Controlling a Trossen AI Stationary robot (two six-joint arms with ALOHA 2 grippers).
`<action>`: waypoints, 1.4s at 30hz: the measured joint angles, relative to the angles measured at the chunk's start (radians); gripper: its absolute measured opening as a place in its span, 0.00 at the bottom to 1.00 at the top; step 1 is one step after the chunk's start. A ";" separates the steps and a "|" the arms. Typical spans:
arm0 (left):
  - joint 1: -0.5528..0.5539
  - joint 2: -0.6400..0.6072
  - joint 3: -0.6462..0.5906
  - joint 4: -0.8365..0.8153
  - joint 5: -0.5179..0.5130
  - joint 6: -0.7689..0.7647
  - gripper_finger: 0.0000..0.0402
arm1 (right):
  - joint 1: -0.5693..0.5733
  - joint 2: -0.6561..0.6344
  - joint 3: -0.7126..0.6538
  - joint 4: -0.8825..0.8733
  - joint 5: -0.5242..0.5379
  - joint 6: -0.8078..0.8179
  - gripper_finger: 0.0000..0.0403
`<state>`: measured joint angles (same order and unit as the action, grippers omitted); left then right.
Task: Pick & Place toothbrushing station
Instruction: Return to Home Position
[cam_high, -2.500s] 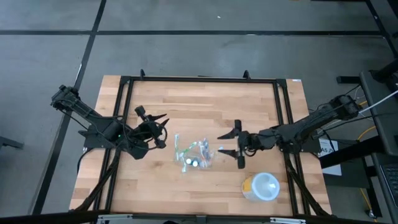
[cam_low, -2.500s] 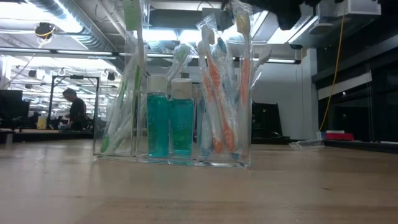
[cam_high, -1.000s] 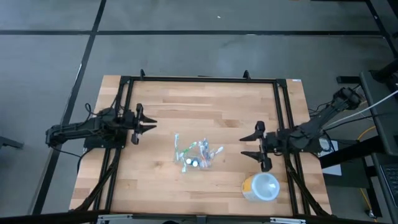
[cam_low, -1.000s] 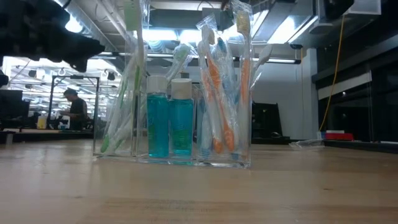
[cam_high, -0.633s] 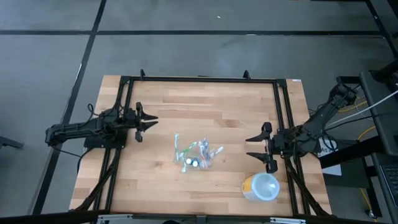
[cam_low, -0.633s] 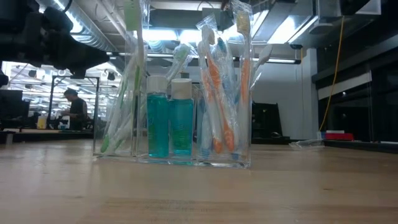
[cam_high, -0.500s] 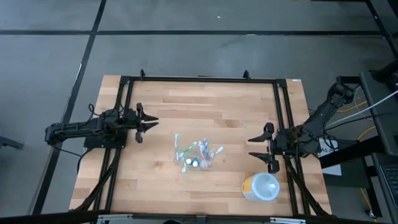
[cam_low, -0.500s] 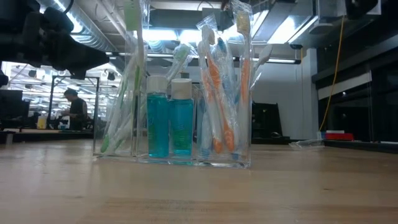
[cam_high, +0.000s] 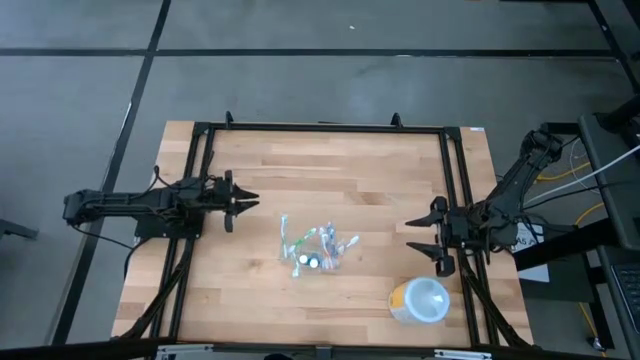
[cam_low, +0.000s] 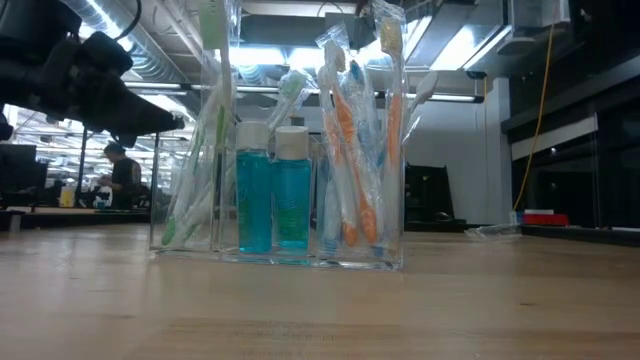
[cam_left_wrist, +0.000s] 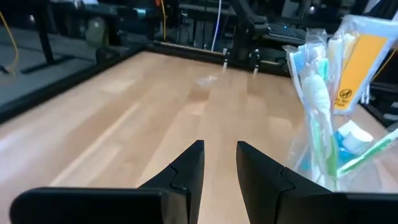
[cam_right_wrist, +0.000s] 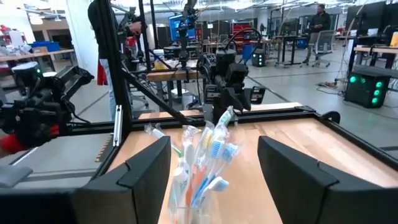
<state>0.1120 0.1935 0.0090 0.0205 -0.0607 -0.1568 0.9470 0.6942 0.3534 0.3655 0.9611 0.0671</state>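
The left arm (cam_high: 140, 203) and right arm (cam_high: 503, 198) are matte black, built of slim jointed links. Each ends in two flat, angular black jaws that taper forward.

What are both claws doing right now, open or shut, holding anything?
Left claw: open narrowly, empty, left of the toothbrushing station.
Right claw: wide open, empty, right of it.
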 joint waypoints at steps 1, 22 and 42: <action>0.000 0.005 0.000 0.003 0.001 -0.019 0.22 | 0.000 -0.006 0.000 -0.006 0.000 -0.004 0.60; 0.000 0.012 0.000 0.005 0.002 -0.171 0.22 | -0.036 -0.172 -0.127 -0.115 0.013 -0.056 0.60; 0.000 0.012 0.000 0.005 0.002 -0.171 0.22 | -0.261 -0.535 -0.338 -0.217 -0.388 -0.012 0.60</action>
<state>0.1120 0.2058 0.0090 0.0257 -0.0589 -0.3279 0.6860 0.1594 0.0151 0.1485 0.5731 0.0546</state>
